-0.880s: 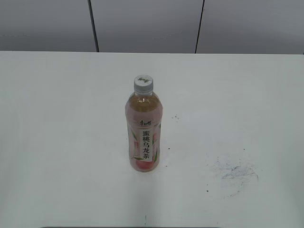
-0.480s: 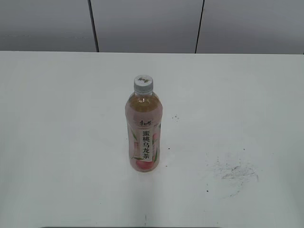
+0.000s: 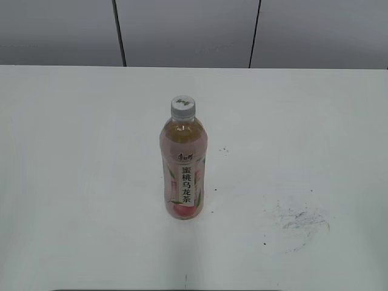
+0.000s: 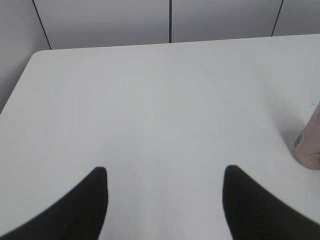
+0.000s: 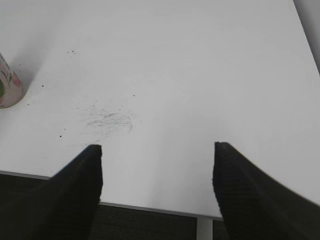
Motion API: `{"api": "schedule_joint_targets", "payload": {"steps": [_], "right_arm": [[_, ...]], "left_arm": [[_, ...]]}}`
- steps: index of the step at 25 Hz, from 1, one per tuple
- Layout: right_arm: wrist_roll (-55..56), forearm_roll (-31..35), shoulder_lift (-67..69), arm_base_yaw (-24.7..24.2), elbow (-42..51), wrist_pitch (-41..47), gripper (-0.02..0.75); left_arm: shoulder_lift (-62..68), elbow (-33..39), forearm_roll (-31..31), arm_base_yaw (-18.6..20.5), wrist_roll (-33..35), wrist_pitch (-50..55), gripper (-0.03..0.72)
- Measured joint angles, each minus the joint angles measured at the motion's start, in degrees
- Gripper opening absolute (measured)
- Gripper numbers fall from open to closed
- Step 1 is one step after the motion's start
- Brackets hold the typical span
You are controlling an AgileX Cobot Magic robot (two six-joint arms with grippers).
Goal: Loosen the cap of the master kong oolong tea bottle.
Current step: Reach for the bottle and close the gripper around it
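- Master kong oolong tea bottle (image 3: 183, 167) stands upright on white bench (image 3: 73, 182), long axis vertical, approx mid-bench in exterior view.
- Cap (image 3: 183, 106) on top, pointing straight up, seated on neck; label w/ black vertical chars faces the exterior cam.
- Amber tea fills bottle to near the shoulder.
- Left pincer (image 4: 165, 180): partly open, both dark fingers low in frame w/ bare bench between; holds nothing, touches nothing. Bottle base just visible at right edge of left wrist view (image 4: 310, 145), well apart from fingers.
- Right pincer (image 5: 157, 160): wide open, empty, sits over near edge of bench. Bottle base at far left of right wrist view (image 5: 9, 85), well apart.
- Grey scuff mark (image 3: 300, 221) on bench, right of bottle; few dark specks nearby.
- Neither arm visible in exterior view.
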Motion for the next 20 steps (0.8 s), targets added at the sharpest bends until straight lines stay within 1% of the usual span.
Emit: {"api": "schedule_joint_targets", "payload": {"steps": [6,12,15,18,20], "right_arm": [[0.00,0.00,0.00,0.00,0.00,0.00,0.522],[0.00,0.00,0.00,0.00,0.00,0.00,0.522],[0.00,0.00,0.00,0.00,0.00,0.00,0.522],[0.00,0.00,0.00,0.00,0.00,0.00,0.522],[0.00,0.00,0.00,0.00,0.00,0.00,0.522]], "left_arm": [[0.00,0.00,0.00,0.00,0.00,0.00,0.436],[0.88,-0.70,0.40,0.00,0.00,-1.59,0.389],[2.82,-0.94,0.72,0.00,0.00,-11.57,0.385],[6.74,-0.64,-0.73,0.00,0.00,-25.68,0.385],[11.22,0.15,-2.44,0.00,0.00,-32.64,0.384]]}}
